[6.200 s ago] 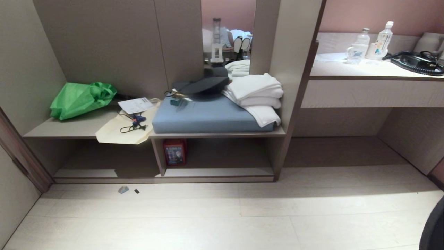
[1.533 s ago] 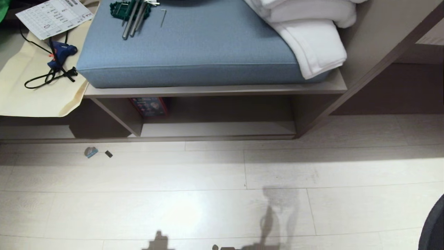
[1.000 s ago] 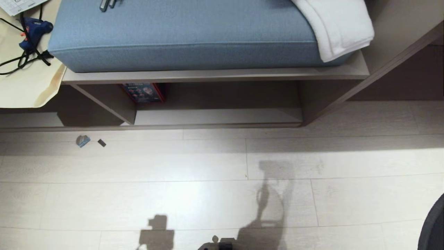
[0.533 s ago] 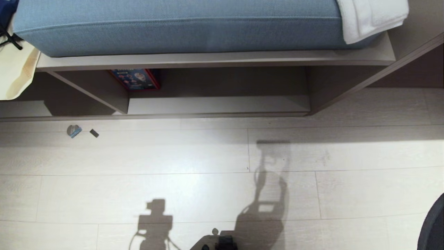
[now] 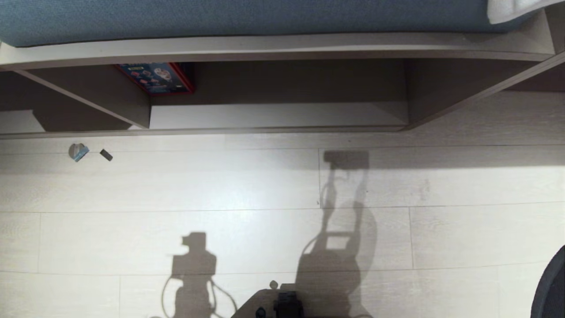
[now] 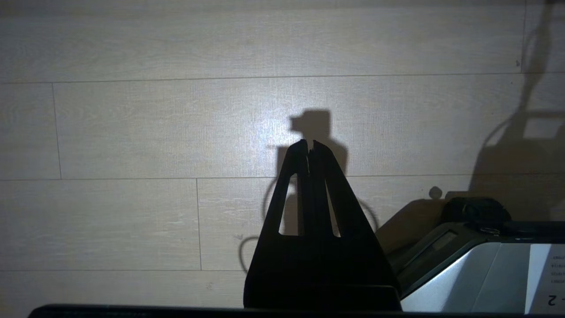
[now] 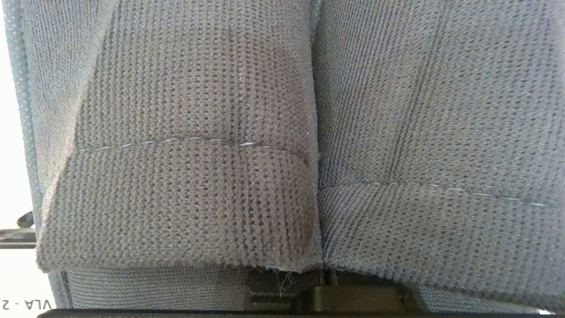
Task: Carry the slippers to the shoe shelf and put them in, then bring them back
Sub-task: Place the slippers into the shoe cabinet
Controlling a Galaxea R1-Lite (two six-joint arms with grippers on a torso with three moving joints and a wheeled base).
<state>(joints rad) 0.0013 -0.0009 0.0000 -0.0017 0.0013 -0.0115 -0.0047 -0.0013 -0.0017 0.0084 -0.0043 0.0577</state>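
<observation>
Slippers [image 7: 282, 132] in right gripper; shoe shelf [image 5: 278, 115] nearer than before.

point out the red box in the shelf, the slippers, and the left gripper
red box [image 5: 155, 78], head view, its printed front face
slippers [image 7: 185, 176], right wrist view, one knit strap
left gripper [image 6: 311, 145], left wrist view, tips of the shut jaws

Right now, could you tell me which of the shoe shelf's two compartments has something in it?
The compartment right of the upright panel: a red-edged box stands at its back left corner. The visible part of the left one shows nothing inside.
</observation>
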